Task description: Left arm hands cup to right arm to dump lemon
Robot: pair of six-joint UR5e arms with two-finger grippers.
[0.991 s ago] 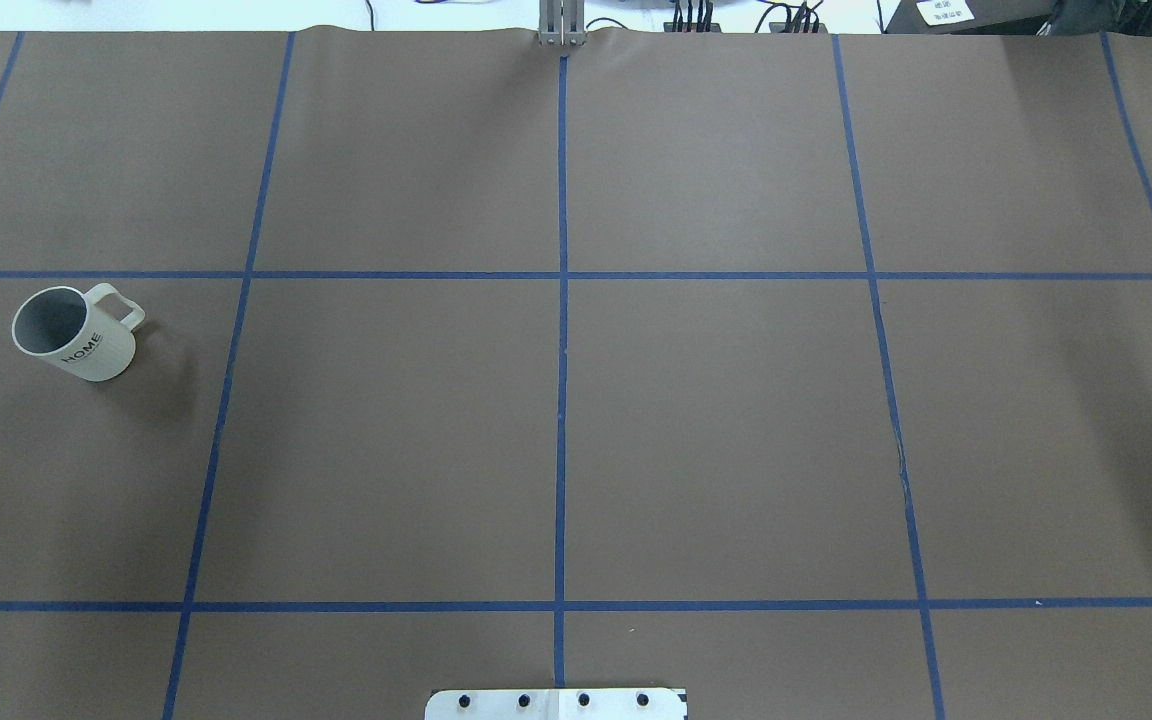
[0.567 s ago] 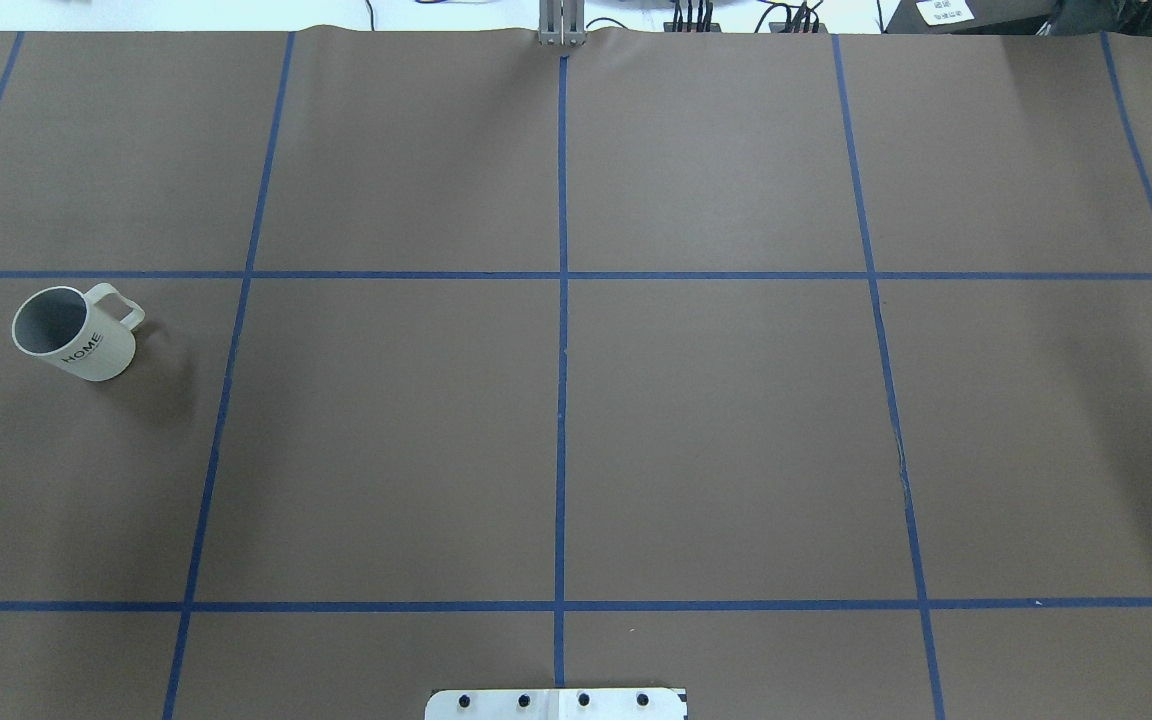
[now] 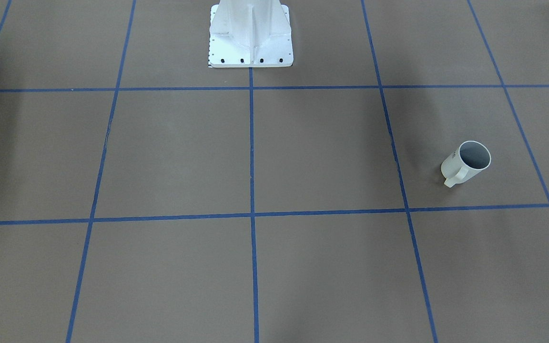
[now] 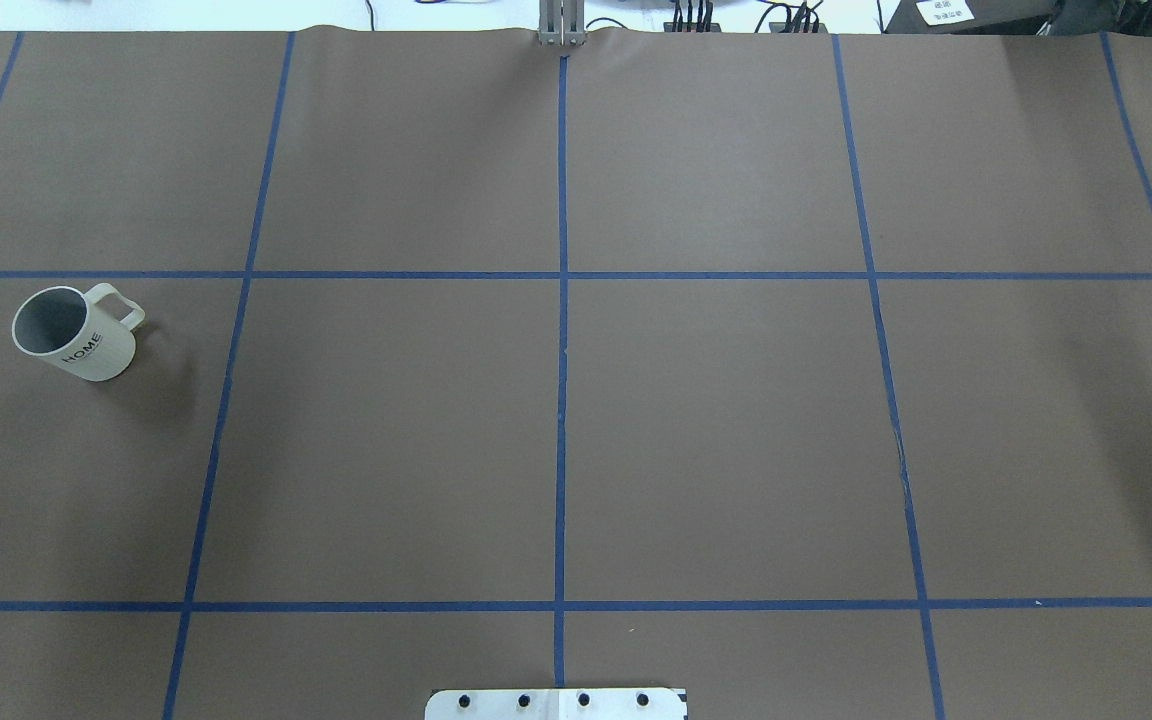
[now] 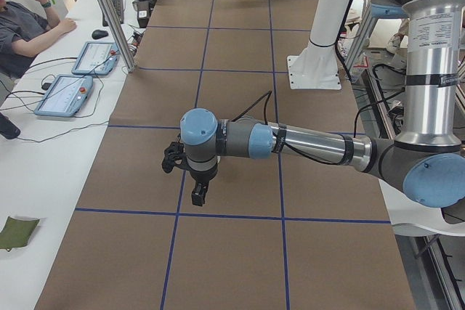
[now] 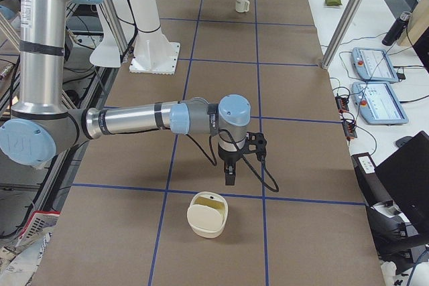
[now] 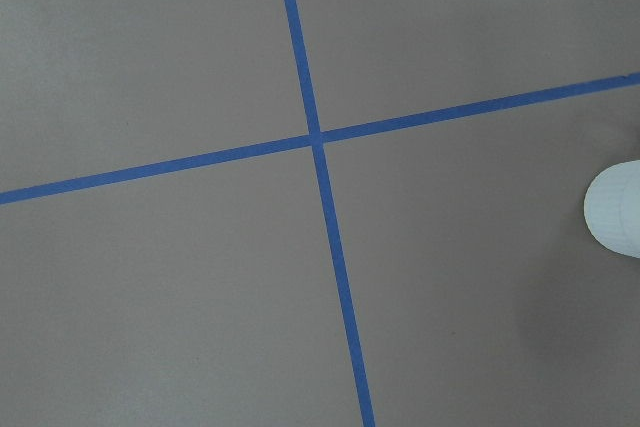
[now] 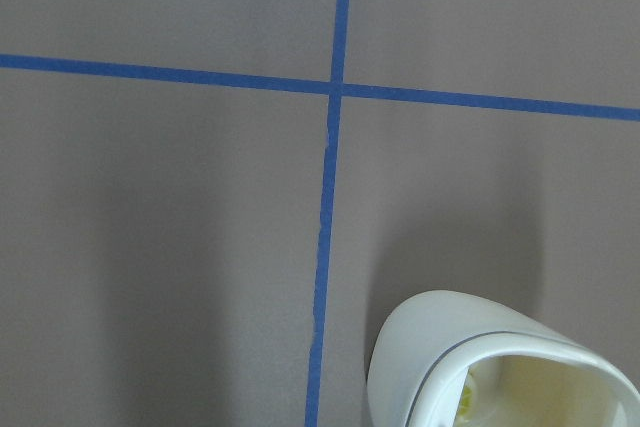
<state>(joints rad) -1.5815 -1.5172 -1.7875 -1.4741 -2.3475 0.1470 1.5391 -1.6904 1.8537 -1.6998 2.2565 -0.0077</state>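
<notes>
The cup (image 4: 76, 335) is a white mug with "HOME" on its side. It stands upright on the brown table's left part, handle toward the far side. It also shows in the front view (image 3: 466, 163) and far off in the right side view (image 6: 242, 3). Its visible inside is grey, and the lemon does not show in it. The left gripper (image 5: 197, 194) points down over that part of the table and hides the mug in the left side view. The right gripper (image 6: 229, 177) points down near a cream container (image 6: 207, 218). I cannot tell whether either gripper is open or shut.
The white robot base (image 3: 250, 43) stands at the table's middle edge. The cream container (image 8: 500, 372) holds a small yellow bit (image 8: 467, 397) that I cannot identify. A white rim (image 7: 615, 212) shows at the left wrist view's right edge. Tablets (image 6: 379, 102) and an operator (image 5: 25, 30) are beside the table.
</notes>
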